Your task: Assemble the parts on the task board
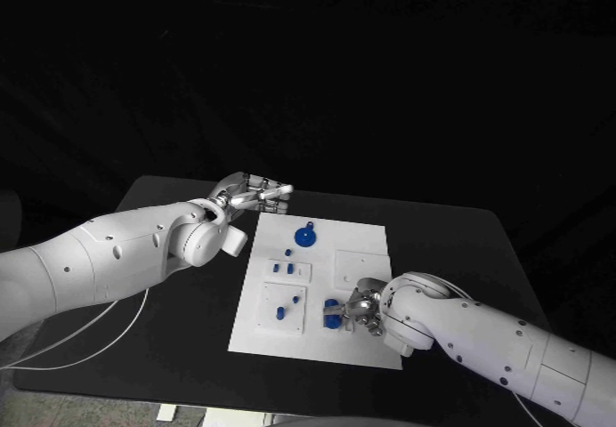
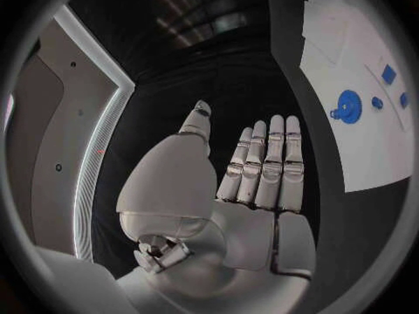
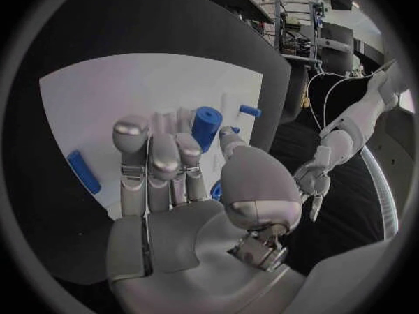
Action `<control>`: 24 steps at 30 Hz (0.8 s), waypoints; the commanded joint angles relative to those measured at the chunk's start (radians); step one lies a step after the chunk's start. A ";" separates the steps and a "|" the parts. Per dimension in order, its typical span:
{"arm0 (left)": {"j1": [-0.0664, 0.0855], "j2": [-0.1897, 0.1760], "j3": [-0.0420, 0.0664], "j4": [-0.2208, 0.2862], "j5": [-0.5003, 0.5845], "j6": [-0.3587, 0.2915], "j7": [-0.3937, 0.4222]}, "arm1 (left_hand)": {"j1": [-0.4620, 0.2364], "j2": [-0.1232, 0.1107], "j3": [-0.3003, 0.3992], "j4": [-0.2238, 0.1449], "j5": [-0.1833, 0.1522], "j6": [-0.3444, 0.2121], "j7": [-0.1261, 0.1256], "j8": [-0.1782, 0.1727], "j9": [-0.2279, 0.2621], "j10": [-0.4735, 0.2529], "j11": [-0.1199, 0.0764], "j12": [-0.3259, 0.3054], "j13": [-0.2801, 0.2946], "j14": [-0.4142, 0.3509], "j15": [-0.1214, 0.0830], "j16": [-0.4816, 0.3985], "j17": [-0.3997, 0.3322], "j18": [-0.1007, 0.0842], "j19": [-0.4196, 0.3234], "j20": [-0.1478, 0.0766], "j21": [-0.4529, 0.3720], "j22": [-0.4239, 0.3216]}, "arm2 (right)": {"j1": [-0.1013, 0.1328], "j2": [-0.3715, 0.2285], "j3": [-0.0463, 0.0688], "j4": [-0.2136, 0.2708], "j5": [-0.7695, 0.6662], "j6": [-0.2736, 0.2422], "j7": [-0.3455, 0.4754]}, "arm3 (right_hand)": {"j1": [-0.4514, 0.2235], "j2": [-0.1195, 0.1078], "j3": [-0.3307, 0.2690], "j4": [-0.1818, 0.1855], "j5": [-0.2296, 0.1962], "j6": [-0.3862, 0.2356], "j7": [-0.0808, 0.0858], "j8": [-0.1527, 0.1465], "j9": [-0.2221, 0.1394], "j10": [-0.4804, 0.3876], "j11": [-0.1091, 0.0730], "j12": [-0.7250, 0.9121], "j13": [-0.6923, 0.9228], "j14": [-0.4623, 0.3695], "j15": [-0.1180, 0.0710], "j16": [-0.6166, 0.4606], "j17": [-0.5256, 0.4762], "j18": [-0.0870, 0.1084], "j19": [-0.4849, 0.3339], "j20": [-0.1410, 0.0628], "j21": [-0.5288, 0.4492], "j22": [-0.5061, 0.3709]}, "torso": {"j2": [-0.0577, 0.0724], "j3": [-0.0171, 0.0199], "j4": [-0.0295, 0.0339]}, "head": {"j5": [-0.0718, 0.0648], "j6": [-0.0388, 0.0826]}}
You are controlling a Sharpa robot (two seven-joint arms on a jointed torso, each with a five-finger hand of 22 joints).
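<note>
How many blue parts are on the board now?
About 7: the gear, three small pieces below it, two on the lower-left plate, one at the right hand. More may be hidden there.

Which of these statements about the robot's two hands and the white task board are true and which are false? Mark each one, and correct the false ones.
1. The left hand holds a blue part. False: it holds nothing, fingers straight, beyond the board's far left corner.
2. The right hand is over the task board. True.
3. A blue gear lies on the board's far half. True.
4. The board lies on a white table. False: the table is black.
5. A blue cylinder stands by the right hand's fingertips. True.
</note>
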 commanded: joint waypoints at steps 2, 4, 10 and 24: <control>0.000 -0.001 0.001 0.003 0.006 0.017 0.003 | 0.000 0.003 0.003 0.001 -0.005 -0.005 0.003 0.005 0.000 -0.005 0.001 -0.002 0.001 -0.007 0.001 -0.003 -0.001 0.008 0.003 0.002 0.002 -0.002 | -0.001 -0.019 0.000 0.027 -0.018 0.007 0.021 | 0.001 -0.010 -0.002 0.003 0.002 -0.007 -0.002 0.000 0.001 0.001 0.008 -0.002 0.000 -0.001 -0.006 -0.007 0.000 0.006 0.051 -0.008 -0.002 0.038 | 0.000 -0.0004 0.0002 | 0.000 -0.001; 0.000 -0.001 0.001 0.004 0.006 0.017 0.003 | 0.000 0.003 0.003 0.001 -0.005 -0.005 0.003 0.005 0.000 -0.005 0.001 -0.002 0.001 -0.007 0.001 -0.003 -0.001 0.008 0.003 0.002 0.002 -0.002 | -0.001 -0.032 0.000 0.040 -0.021 0.005 0.023 | 0.005 -0.013 -0.001 0.001 0.002 -0.007 -0.002 0.000 0.001 0.001 0.008 -0.002 0.000 -0.001 -0.006 -0.006 0.001 0.007 0.051 -0.008 -0.002 0.038 | 0.000 -0.0002 -0.0001 | 0.000 0.000; 0.000 -0.004 0.001 0.004 0.006 0.018 0.001 | 0.000 0.003 0.003 0.001 -0.005 -0.005 0.003 0.005 0.000 -0.005 0.001 -0.002 0.001 -0.007 0.001 -0.003 -0.001 0.008 0.003 0.002 0.002 -0.002 | -0.001 -0.062 0.000 0.075 -0.025 0.006 0.034 | 0.034 -0.014 0.005 -0.026 0.004 -0.005 -0.002 0.000 0.002 0.003 0.007 0.002 0.003 0.000 -0.006 -0.004 0.003 0.007 0.051 -0.008 0.002 0.039 | 0.000 -0.0004 0.0015 | -0.004 0.001; -0.001 -0.008 0.000 0.005 0.006 0.029 -0.005 | 0.000 0.012 0.001 -0.006 -0.005 -0.004 0.002 0.005 0.000 -0.004 0.000 -0.002 0.001 -0.005 0.000 -0.003 -0.001 0.008 0.004 0.001 0.004 -0.001 | -0.001 -0.077 0.000 0.104 -0.033 0.034 0.052 | 0.153 0.012 0.050 -0.160 0.061 0.010 -0.007 0.000 -0.011 0.007 0.005 0.008 0.007 0.001 -0.005 0.001 0.006 0.007 0.051 -0.007 0.009 0.042 | 0.001 -0.0029 0.0060 | -0.011 0.002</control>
